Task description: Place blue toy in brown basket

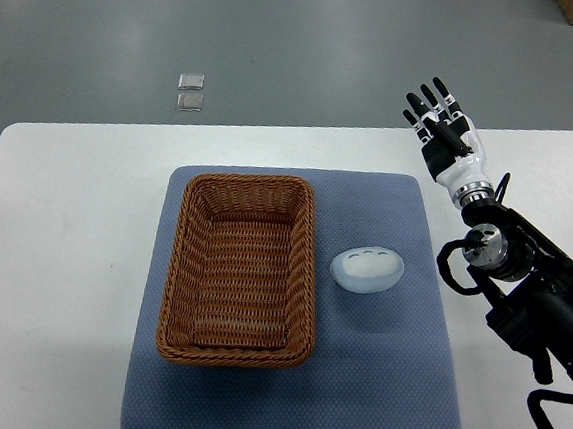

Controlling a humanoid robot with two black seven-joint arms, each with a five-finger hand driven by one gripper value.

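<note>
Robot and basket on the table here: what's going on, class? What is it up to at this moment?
The robot's right hand is raised over the far right part of the table, fingers spread, holding nothing. The blue toy lies untouched on the blue mat, just right of the basket, apart from it. The basket looks empty. So the toy has not yet been picked up. The left arm is out of view.
</note>
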